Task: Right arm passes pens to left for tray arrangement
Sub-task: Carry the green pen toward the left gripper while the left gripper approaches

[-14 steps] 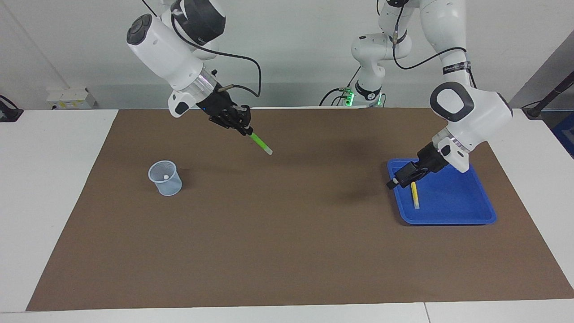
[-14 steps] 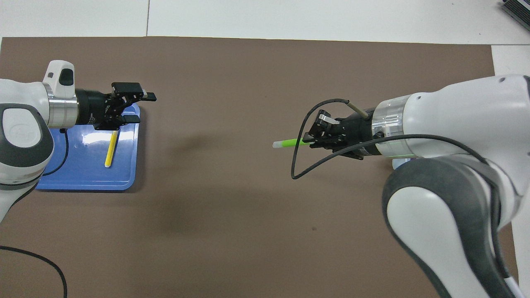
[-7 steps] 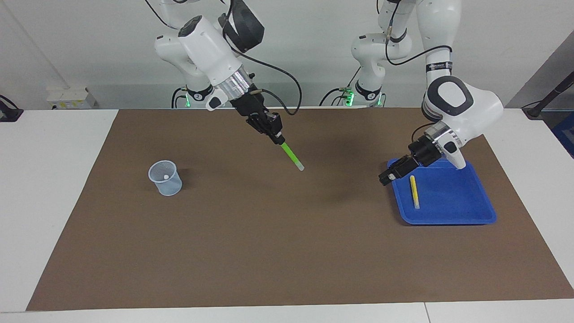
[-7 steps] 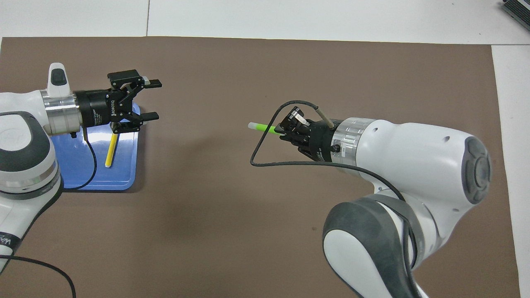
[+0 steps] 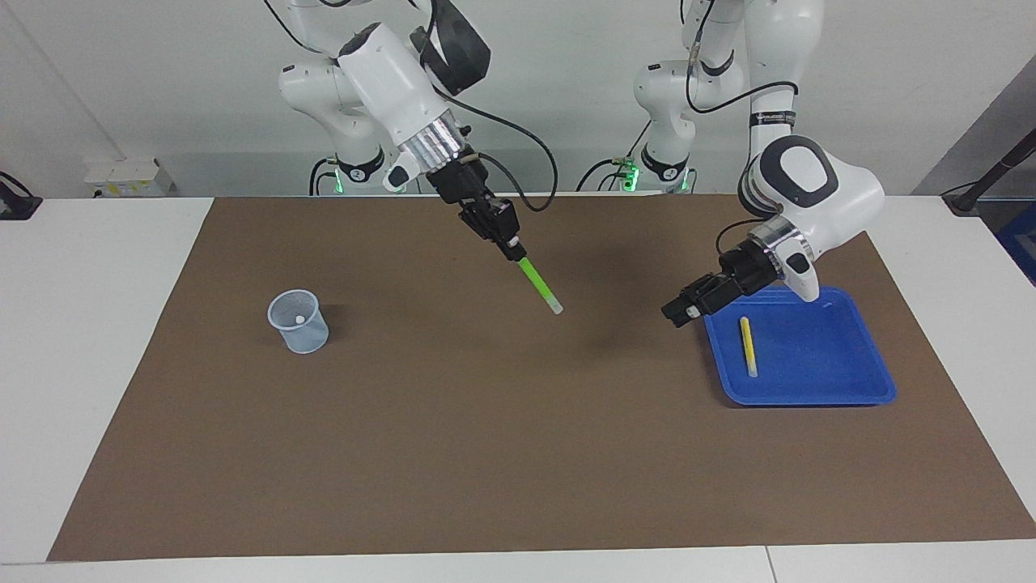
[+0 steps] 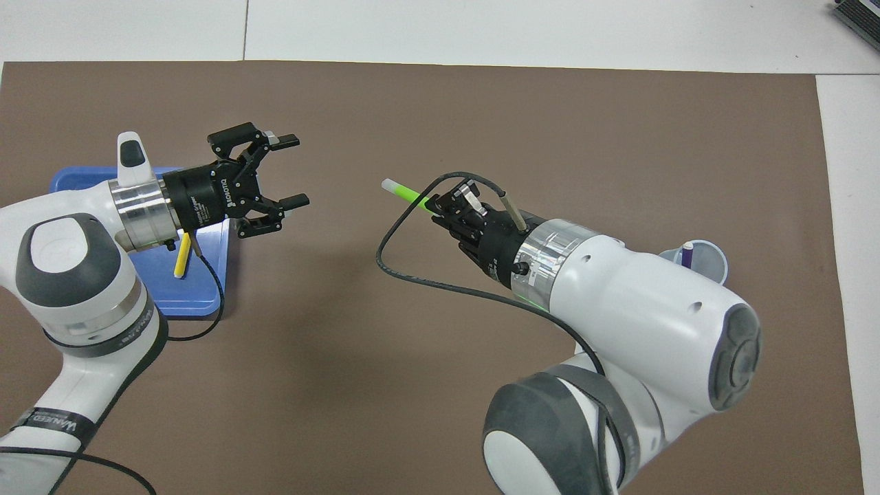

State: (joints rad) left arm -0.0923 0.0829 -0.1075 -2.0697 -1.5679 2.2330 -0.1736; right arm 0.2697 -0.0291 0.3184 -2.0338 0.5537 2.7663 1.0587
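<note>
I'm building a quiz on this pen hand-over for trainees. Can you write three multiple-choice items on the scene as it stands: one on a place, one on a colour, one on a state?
1. Where does the thin yellow marker pen lie?
A. in the shallow bright blue plastic tray
B. in the small translucent pale-blue cup
C. on the brown mat

2. What colour is the pen in the right gripper?
A. purple
B. yellow
C. green

3. How is the left gripper?
A. shut on a pen
B. open, holding nothing
C. shut, holding nothing

Key: 1 A, it rests on the tray's floor. 2 C, the green marker pen juts from the shut fingertips. 3 B, its fingers are spread over the mat beside the tray.
</note>
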